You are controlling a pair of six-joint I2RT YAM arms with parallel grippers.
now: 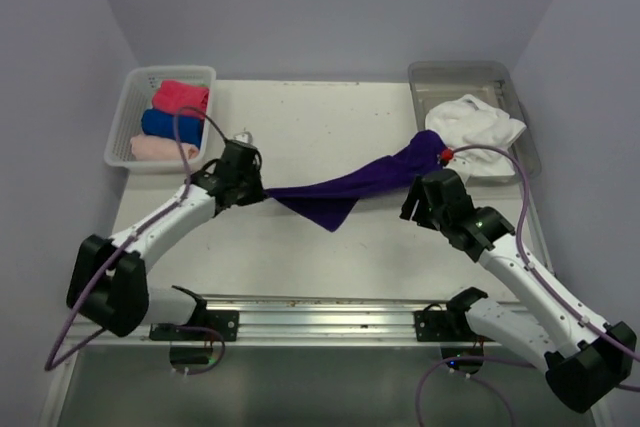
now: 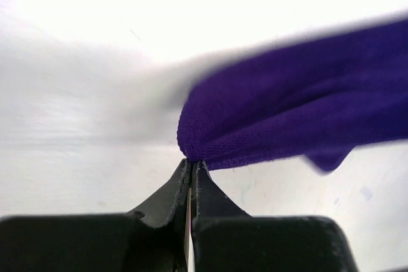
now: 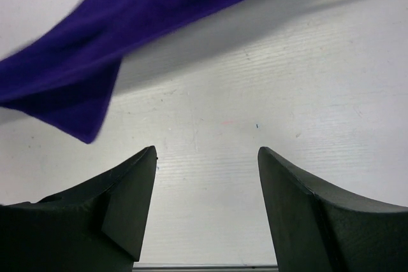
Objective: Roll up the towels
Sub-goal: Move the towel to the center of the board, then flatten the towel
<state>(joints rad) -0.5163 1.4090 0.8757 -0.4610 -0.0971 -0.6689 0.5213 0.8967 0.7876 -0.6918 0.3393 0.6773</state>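
Note:
A deep purple towel (image 1: 345, 190) stretches across the middle of the table, from my left gripper (image 1: 262, 193) up to the grey tray's near corner. My left gripper (image 2: 193, 162) is shut on the purple towel's (image 2: 299, 125) left end, pinching a fold at its tips. My right gripper (image 1: 412, 209) hovers open just in front of the towel's right part, nothing between its fingers (image 3: 143, 176); the purple towel (image 3: 115, 36) lies ahead and to the left of it. A white towel (image 1: 478, 125) lies crumpled in the tray.
A white lattice basket (image 1: 124, 132) at the back left holds rolled hot pink (image 1: 181, 97), blue (image 1: 170, 124) and pale pink (image 1: 158, 148) towels. The grey tray (image 1: 460, 74) stands at the back right. A metal rail (image 1: 320, 309) runs along the near edge.

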